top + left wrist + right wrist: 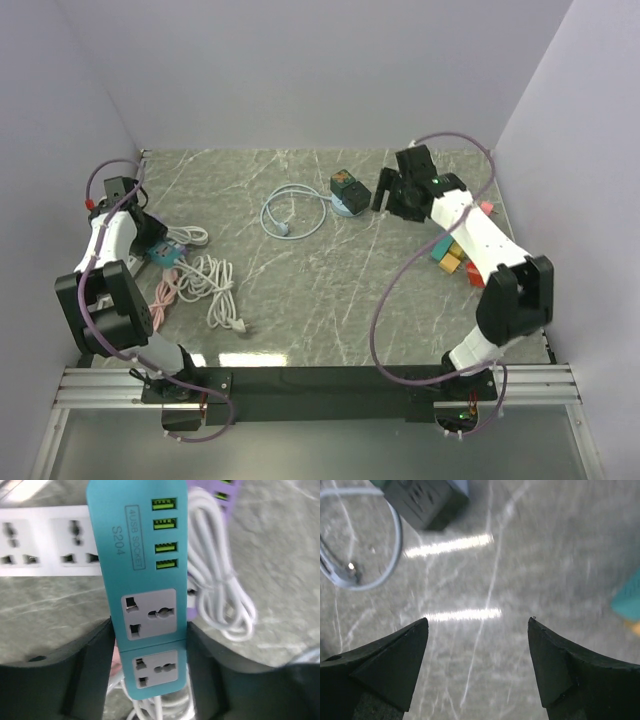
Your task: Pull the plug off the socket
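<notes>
A dark plug block with a teal top (346,184) sits on a light blue socket base (352,206) at the back middle, with a pale blue cable loop (290,215) to its left. My right gripper (383,192) hangs just right of the plug, open and empty. In the right wrist view the gripper (477,622) is over bare table, with the dark plug (425,500) and the cable (380,575) at the upper left. My left gripper (160,250) is shut on a teal power strip (145,580), its fingers (95,655) pressing both long sides.
A white power strip (45,542), a purple strip (222,490) and coiled white cable (220,595) lie around the teal strip. White and pink cables (205,285) lie at the left. Coloured blocks (452,258) sit under the right arm. Walls close in left and right.
</notes>
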`<state>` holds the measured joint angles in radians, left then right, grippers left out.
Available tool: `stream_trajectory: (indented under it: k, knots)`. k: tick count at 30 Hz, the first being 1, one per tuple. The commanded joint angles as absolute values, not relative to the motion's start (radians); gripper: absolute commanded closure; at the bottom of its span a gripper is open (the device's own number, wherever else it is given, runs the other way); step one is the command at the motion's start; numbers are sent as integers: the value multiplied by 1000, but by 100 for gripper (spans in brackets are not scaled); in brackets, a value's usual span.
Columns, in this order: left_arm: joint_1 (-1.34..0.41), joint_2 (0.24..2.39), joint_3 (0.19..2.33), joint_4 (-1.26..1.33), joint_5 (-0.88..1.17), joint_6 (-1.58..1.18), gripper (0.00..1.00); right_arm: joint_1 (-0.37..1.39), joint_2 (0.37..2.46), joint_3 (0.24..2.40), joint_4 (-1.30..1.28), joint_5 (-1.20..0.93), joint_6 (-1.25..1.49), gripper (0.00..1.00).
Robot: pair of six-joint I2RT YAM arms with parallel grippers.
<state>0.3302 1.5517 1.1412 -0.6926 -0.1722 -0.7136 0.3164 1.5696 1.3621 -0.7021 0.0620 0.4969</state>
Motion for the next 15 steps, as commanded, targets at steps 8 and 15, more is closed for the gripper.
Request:
stream_trajectory:
  k: [8, 15]
  knots:
    - [328, 1329, 1086, -643, 46, -598, 1, 321, 1873, 1779, -664, -47, 98, 7]
    - [298, 1114, 1020, -650, 216, -580, 1, 324, 2035, 1931, -664, -118, -46, 6]
